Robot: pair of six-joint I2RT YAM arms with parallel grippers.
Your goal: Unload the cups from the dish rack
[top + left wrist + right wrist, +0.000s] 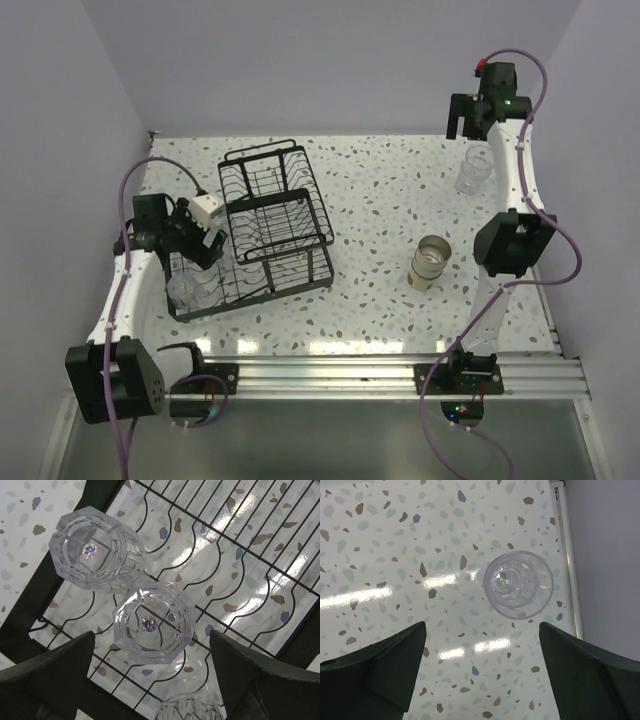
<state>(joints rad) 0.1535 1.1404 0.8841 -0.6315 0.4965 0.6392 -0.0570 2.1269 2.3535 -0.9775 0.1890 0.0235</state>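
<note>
The black wire dish rack (pixel 275 225) stands left of centre. Three clear faceted cups stand in its near left end; the left wrist view shows one at the upper left (pixel 92 550), one in the middle (pixel 152 622) and one at the bottom edge (pixel 190 707). My left gripper (pixel 152 680) hovers open above them, empty, and shows in the top view (pixel 198 243). Another clear cup (pixel 518 584) stands on the table at the far right (pixel 473 172). My right gripper (pixel 482 665) is open and empty above it (pixel 466 118). A tan cup (pixel 430 262) stands on the table right of centre.
The rack's raised slotted tier (pixel 280 205) sits right of my left gripper. The table's right edge rail (pixel 567 560) runs close to the far clear cup. Purple walls close in the left, back and right sides.
</note>
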